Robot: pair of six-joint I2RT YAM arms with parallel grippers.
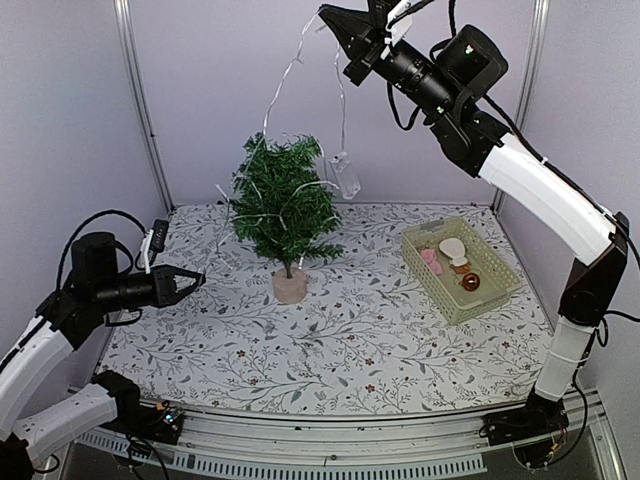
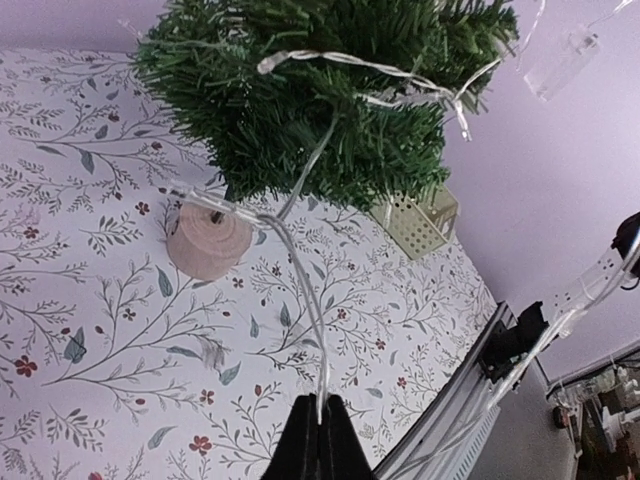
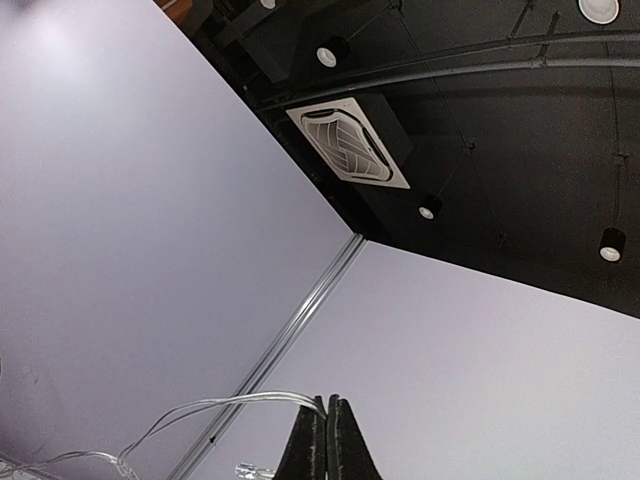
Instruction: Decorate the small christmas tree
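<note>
**A:** What is the left pincer [image 1: 200, 279] doing?

**B:** Its jaws are pressed together on the light string [image 2: 300, 290]. In its wrist view the clear wire runs straight into the tips.

**A:** And the right pincer [image 1: 326, 14]?

**B:** It is closed too, high up. The wire loops up to its tips and seems pinched there, though the contact point itself is hard to see.

**A:** Where is the small christmas tree [image 1: 285, 205]?

**B:** It stands upright on the table [image 1: 350, 340], ahead of the left pincer's tips and well apart from them. It is far below the right pincer. The left wrist view cuts off the treetop, and the branches hide the trunk, so only the base [image 2: 208, 240] shows.

**A:** Does the string reach the tree?

**B:** Yes. It lies across the branches, but I cannot follow its path through the needles.

**A:** Anything hanging from it?

**B:** A clear battery box [image 1: 346, 175] dangles below the right pincer, just beside the tree's upper branches.

**A:** And past the tree?

**B:** A basket [image 1: 500, 290] sits below the right pincer's arm. From the left pincer it lies beyond the tree, and only one corner peeks out. The ornaments [image 1: 455, 262] inside are too small to identify: one pink, one pale and one brownish and round.
</note>
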